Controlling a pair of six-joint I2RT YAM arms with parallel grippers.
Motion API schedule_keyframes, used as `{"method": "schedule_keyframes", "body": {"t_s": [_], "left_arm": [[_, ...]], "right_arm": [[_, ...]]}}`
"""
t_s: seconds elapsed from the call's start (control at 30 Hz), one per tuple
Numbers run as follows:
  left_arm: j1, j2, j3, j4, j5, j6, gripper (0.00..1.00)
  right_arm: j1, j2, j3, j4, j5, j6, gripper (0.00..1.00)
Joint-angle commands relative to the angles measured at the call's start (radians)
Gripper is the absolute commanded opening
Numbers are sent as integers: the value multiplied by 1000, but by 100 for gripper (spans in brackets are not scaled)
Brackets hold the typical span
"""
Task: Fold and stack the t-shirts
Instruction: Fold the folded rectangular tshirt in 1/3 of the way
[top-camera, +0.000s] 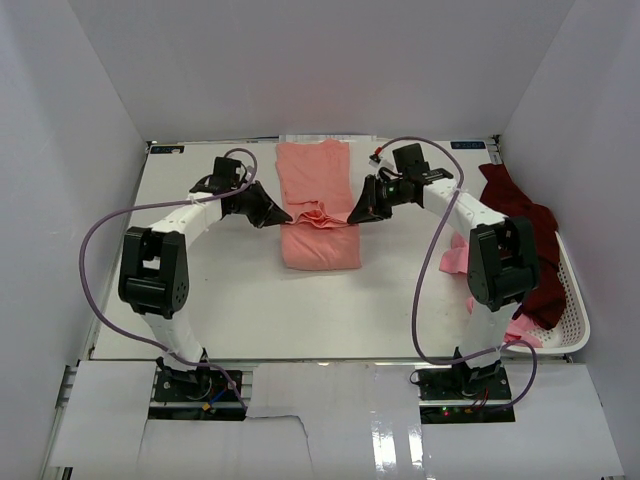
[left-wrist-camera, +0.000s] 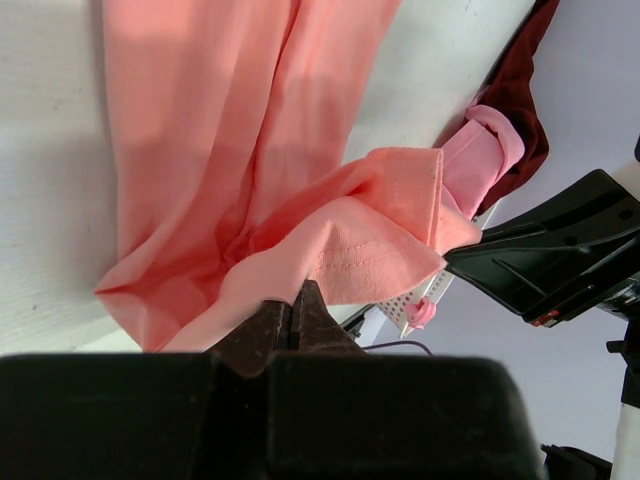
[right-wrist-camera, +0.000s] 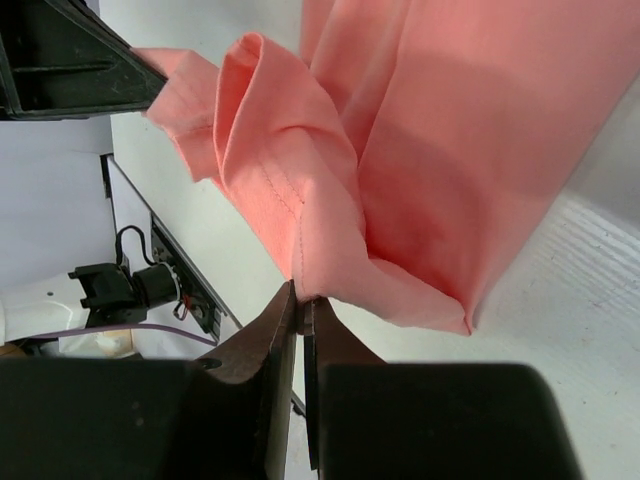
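Observation:
A salmon-pink t-shirt (top-camera: 318, 200) lies as a long folded strip in the middle of the table, its near part doubled over. My left gripper (top-camera: 286, 216) is shut on its left edge, the cloth (left-wrist-camera: 360, 240) pinched at the fingertips (left-wrist-camera: 296, 300). My right gripper (top-camera: 352, 217) is shut on the right edge, with the hem (right-wrist-camera: 330, 250) clamped between its tips (right-wrist-camera: 301, 297). Both hold the bunched fold slightly above the table. A dark maroon t-shirt (top-camera: 525, 235) and a lighter pink one (top-camera: 456, 260) hang from the basket at the right.
A white slotted basket (top-camera: 572, 300) stands at the table's right edge, beside the right arm. White walls close in the table on three sides. Purple cables loop from both arms.

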Motion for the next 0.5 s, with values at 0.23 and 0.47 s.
{"method": "schedule_keyframes", "body": {"t_s": [0.23,0.47], "left_arm": [[7,108,198,-26,-6,50,0],[5,145,249,-31,-26,57,0]], "right_arm": [[-31,93,180,-70,-9,-38,8],[-37,162,267,-80,-15,-33,8]]}}
